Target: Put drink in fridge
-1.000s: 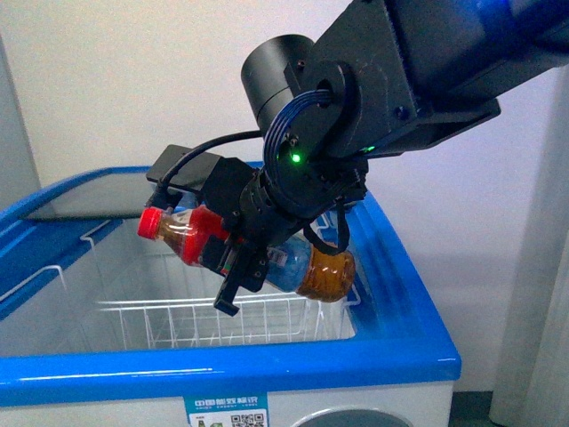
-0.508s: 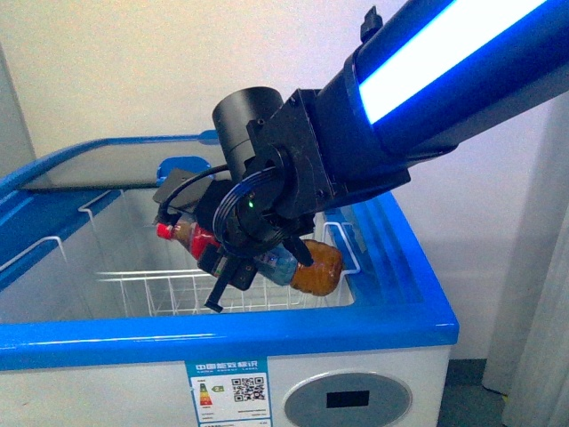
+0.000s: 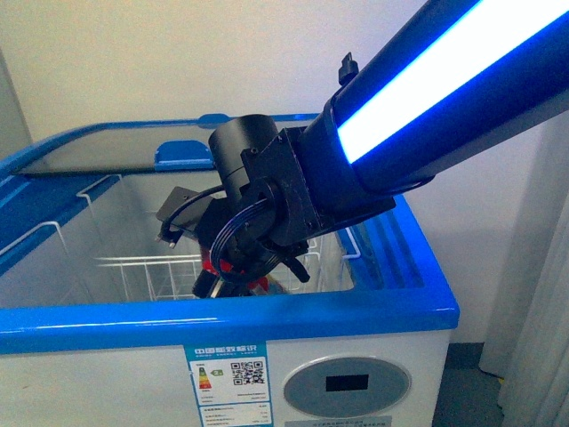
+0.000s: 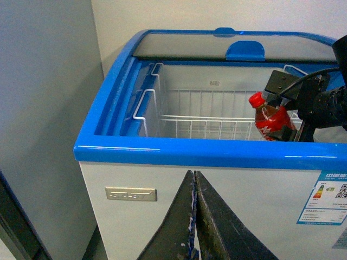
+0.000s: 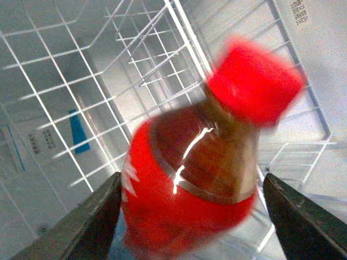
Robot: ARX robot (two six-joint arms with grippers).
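Now right fingers (image 5: 195, 216) clamp the drink (image 5: 200, 179) on its red label, cap (image 5: 255, 81) free beyond the fingertips, inside the open fridge (image 3: 267, 320), basket (image 5: 81, 81) just past it: grip likely kept until lower. Left fingers (image 4: 194, 216) pressed together, empty, outside.

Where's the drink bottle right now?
The drink bottle is held in the right gripper, inside the open fridge just below its blue front rim, above the white wire basket at the fridge's right side.
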